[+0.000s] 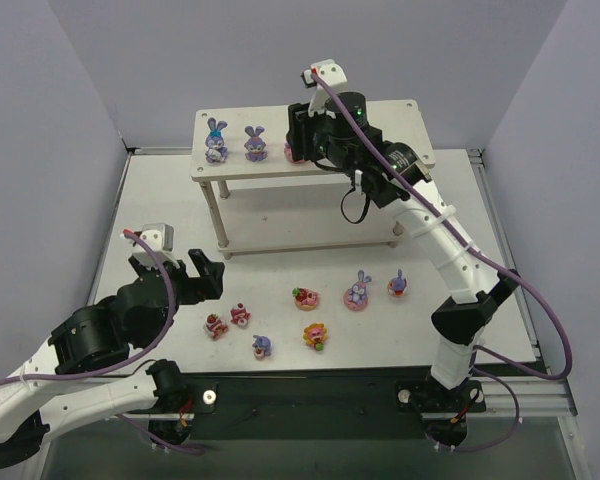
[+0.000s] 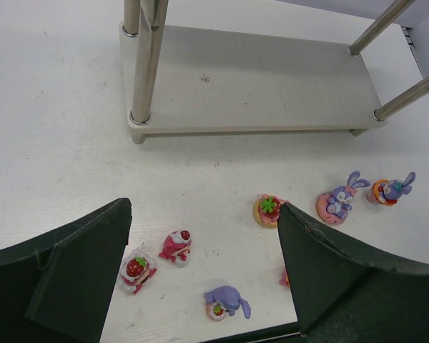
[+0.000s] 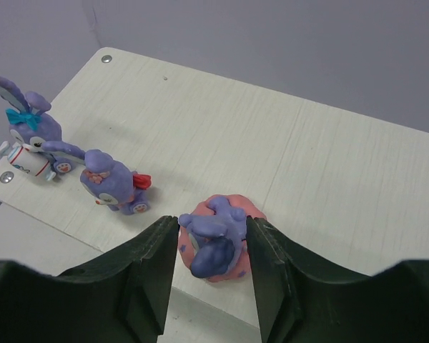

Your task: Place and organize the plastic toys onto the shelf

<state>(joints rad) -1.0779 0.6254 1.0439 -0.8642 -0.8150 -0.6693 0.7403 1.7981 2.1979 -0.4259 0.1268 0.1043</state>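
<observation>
Top view: we count two bunnies (image 1: 216,142) on the top board of the shelf (image 1: 400,115); seven toys (image 1: 305,297) wait on the tabletop (image 1: 170,200).
Left wrist: left fingers (image 2: 79,271) wide apart, empty, over those toys.
Right wrist: right fingers (image 3: 146,279) flank a third bunny (image 3: 214,246) on the board; whether they grip it, we cannot tell.

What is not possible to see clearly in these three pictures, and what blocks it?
Right wrist view: the right pincer flanks a bunny toy on the shelf; whether it touches cannot be told.
Top view: the right arm covers that pincer and nearly all of that toy.
Left wrist view: a finger of the left pincer hides most of one small toy.
</observation>
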